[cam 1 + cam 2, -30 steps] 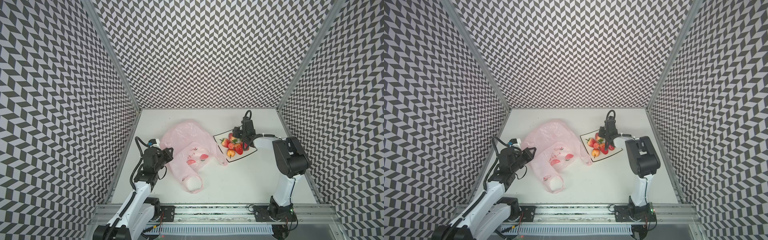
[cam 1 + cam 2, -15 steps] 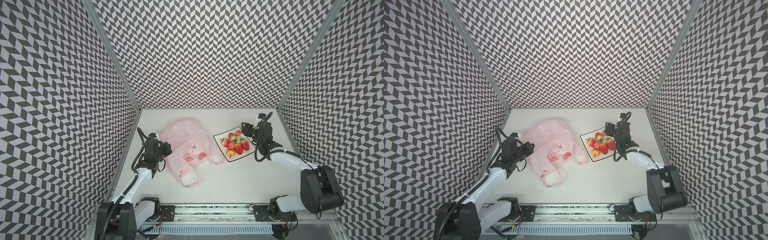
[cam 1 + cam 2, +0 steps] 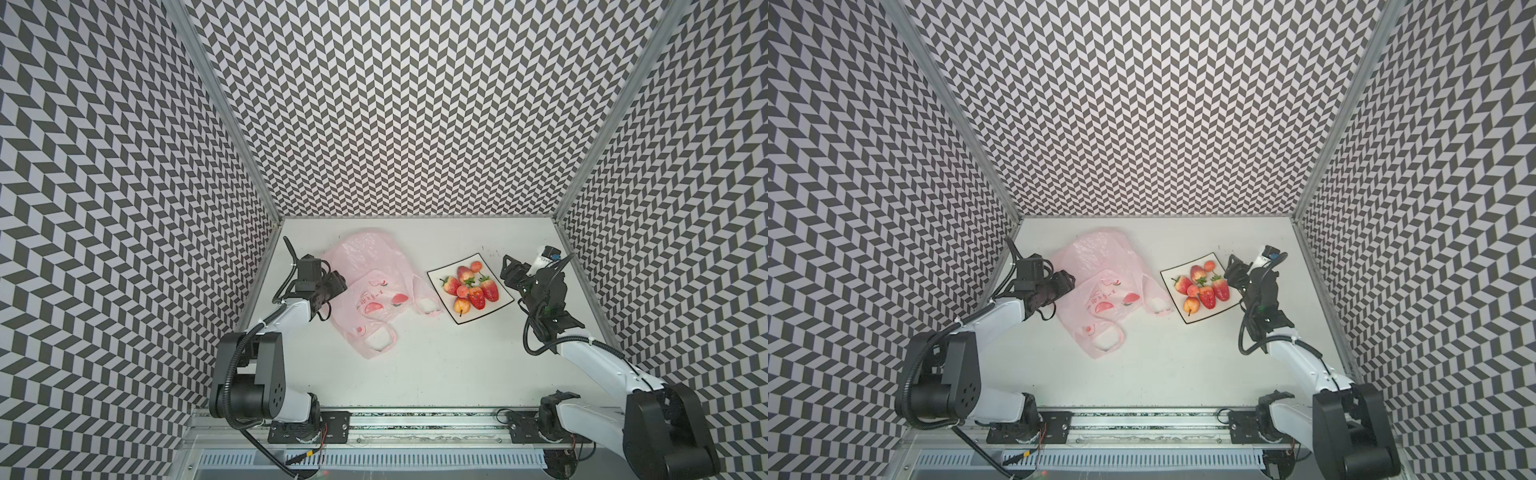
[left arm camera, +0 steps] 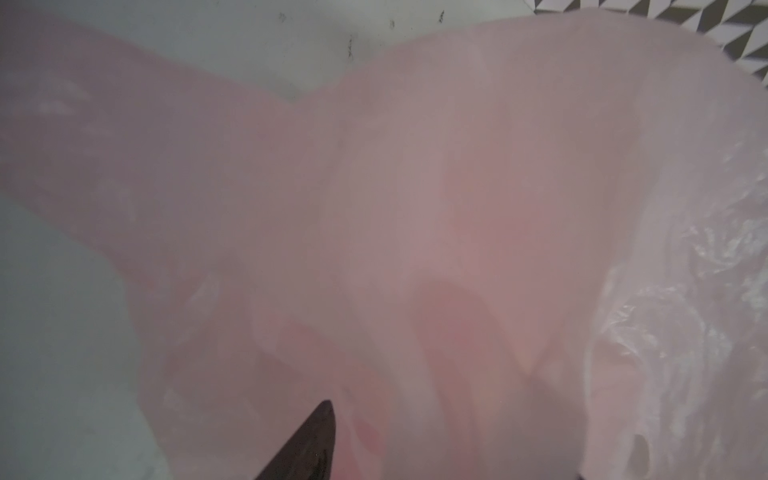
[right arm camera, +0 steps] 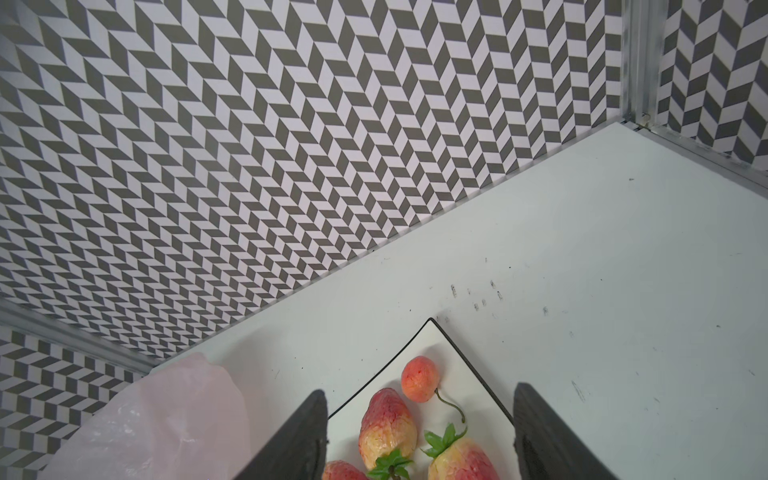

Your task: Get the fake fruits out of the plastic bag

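Both arms low, claws apart

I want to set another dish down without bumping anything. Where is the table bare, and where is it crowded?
Bare: the wide near strip of table in front of the plastic bag and plate, and the far strip along the back wall. Crowded: the narrow gap between bag and plate, where a bag handle nearly reaches the plate, and beside the right gripper and left gripper.
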`<state>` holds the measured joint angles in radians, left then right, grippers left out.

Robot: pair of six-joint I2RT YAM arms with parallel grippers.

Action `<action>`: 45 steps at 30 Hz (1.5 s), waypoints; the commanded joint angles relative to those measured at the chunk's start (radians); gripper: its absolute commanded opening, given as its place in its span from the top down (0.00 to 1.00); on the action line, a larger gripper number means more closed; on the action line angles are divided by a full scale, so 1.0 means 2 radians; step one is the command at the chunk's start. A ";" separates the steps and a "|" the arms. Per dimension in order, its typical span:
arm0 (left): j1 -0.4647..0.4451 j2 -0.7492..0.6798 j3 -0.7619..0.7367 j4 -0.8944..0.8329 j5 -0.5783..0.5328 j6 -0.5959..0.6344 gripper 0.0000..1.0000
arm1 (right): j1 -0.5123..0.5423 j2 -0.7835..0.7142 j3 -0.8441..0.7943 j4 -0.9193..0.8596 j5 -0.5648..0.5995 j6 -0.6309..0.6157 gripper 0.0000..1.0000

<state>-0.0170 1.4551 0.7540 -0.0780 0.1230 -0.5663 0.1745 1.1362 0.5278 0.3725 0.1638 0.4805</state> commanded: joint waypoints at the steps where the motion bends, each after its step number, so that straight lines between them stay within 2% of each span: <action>1: 0.002 -0.017 0.016 -0.002 -0.038 -0.011 0.12 | -0.001 -0.016 -0.007 0.031 0.027 0.003 0.31; 2: 0.002 -0.029 0.015 -0.004 -0.046 -0.013 0.01 | -0.002 -0.016 -0.007 0.032 0.029 0.004 0.31; 3: 0.002 -0.039 0.013 -0.005 -0.051 -0.011 0.00 | -0.002 -0.016 -0.007 0.032 0.029 0.005 0.31; 15: 0.000 -0.183 0.004 -0.053 -0.072 -0.016 0.00 | -0.002 -0.017 -0.010 0.032 0.029 0.014 0.29; 22: 0.010 -0.236 -0.007 -0.062 -0.141 -0.016 0.00 | -0.006 -0.019 -0.023 0.055 0.042 0.012 0.29; 24: 0.023 -0.236 -0.023 -0.029 -0.159 -0.011 0.00 | -0.014 -0.010 -0.029 0.077 0.069 -0.003 0.29; 28: 0.027 -0.206 -0.093 0.116 -0.271 0.037 0.02 | -0.053 0.023 -0.045 0.135 0.128 -0.032 0.28; 31: 0.028 -0.156 -0.133 0.205 -0.325 0.067 0.02 | -0.068 0.060 -0.059 0.189 0.127 -0.108 0.28; 33: 0.028 -0.122 -0.144 0.255 -0.298 0.105 0.01 | -0.069 0.109 -0.068 0.254 0.089 -0.183 0.26; 34: 0.026 -0.106 -0.144 0.273 -0.278 0.127 0.01 | -0.072 0.136 -0.063 0.269 0.068 -0.186 0.26; 36: 0.019 -0.083 -0.146 0.304 -0.280 0.151 0.00 | -0.073 0.170 -0.045 0.249 0.031 -0.201 0.26; 39: 0.012 -0.054 -0.172 0.392 -0.263 0.200 0.00 | -0.069 0.193 -0.087 0.360 -0.001 -0.221 0.26; 41: 0.010 -0.038 -0.191 0.447 -0.250 0.218 0.00 | -0.069 0.185 -0.118 0.389 -0.011 -0.224 0.25; 44: 0.007 -0.016 -0.210 0.519 -0.214 0.238 0.00 | -0.070 0.221 -0.169 0.527 -0.015 -0.224 0.22; 45: 0.006 -0.015 -0.209 0.519 -0.192 0.240 0.00 | -0.070 0.214 -0.164 0.506 -0.013 -0.224 0.22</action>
<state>0.0017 1.4113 0.3470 0.7628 -0.3428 -0.1642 0.0322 1.5471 0.2214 1.1389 0.1738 0.0750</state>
